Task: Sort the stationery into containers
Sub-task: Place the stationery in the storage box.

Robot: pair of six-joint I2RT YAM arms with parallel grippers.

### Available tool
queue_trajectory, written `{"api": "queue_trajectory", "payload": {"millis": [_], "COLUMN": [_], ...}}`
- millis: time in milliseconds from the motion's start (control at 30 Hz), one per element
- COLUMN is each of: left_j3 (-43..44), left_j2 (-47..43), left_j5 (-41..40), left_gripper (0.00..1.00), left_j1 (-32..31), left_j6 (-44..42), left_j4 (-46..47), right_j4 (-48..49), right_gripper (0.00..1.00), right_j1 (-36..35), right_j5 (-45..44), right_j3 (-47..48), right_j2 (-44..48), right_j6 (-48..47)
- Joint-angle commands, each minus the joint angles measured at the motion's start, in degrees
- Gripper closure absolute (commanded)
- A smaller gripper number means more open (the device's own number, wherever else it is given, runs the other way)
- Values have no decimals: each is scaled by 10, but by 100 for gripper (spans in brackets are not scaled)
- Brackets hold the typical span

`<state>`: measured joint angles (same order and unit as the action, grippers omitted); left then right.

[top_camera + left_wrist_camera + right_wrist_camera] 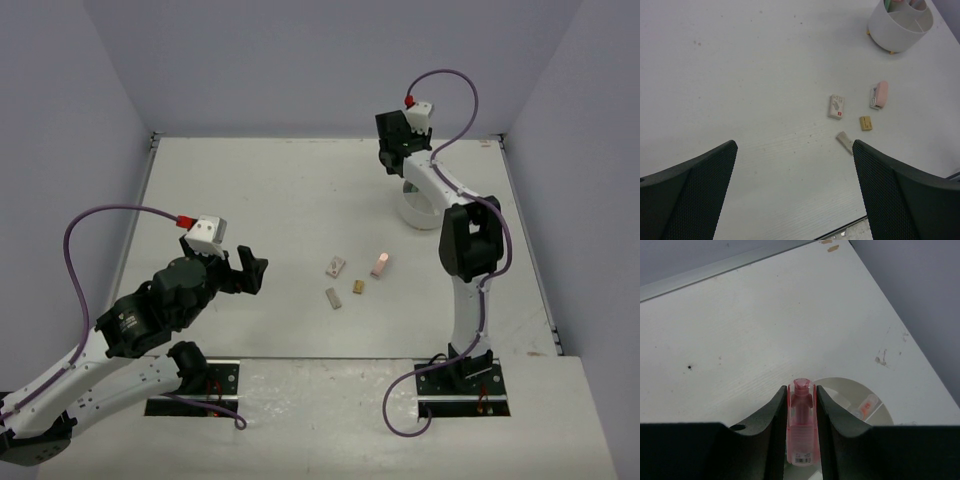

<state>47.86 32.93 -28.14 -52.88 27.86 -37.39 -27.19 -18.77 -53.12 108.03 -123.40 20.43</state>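
- Left gripper (794, 146) hangs over the table (250, 180), jaws spread wide, empty.
- White eraser (335, 266), grey strip (333, 298), tan block (358, 287) and pink eraser (380, 264) lie loose mid-table.
- Right gripper (801, 390) clamps a pink translucent stick (801, 432) above the white tub (415, 212).

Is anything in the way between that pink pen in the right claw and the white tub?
Nothing visible does. The right gripper holds the pink pen just above the white tub, and no object shows between them.
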Motion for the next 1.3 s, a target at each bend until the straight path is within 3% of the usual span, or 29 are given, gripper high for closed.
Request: {"api": "queue_trajectory", "payload": {"millis": [0, 200, 433, 633, 733, 933, 1133, 1267], "left_j3": [-7, -7, -7, -7, -7, -7, -7, -7], "left_j2": [1, 2, 1, 2, 3, 5, 5, 7], "left_j5": [4, 5, 5, 5, 5, 5, 5, 3], "left_gripper": [0, 0, 0, 0, 0, 0, 0, 0], "left_j1": [2, 2, 2, 2, 2, 2, 2, 2], "left_j6": [-12, -12, -13, -13, -13, -14, -14, -14], "left_j4": [21, 21, 22, 22, 22, 22, 22, 21], "right_j4": [21, 21, 21, 21, 21, 17, 5, 13], "right_gripper": [95, 89, 71, 67, 57, 51, 46, 33], "right_j1": [1, 2, 3, 3, 3, 3, -2, -15], "right_j5": [-21, -23, -11, -4, 0, 15, 63, 130], "right_j3": [23, 18, 5, -7, -12, -22, -20, -23], "right_j2": [-10, -10, -3, 5, 9, 24, 66, 118], "right_j6": [-9, -10, -10, -9, -11, -7, -10, -43]}}
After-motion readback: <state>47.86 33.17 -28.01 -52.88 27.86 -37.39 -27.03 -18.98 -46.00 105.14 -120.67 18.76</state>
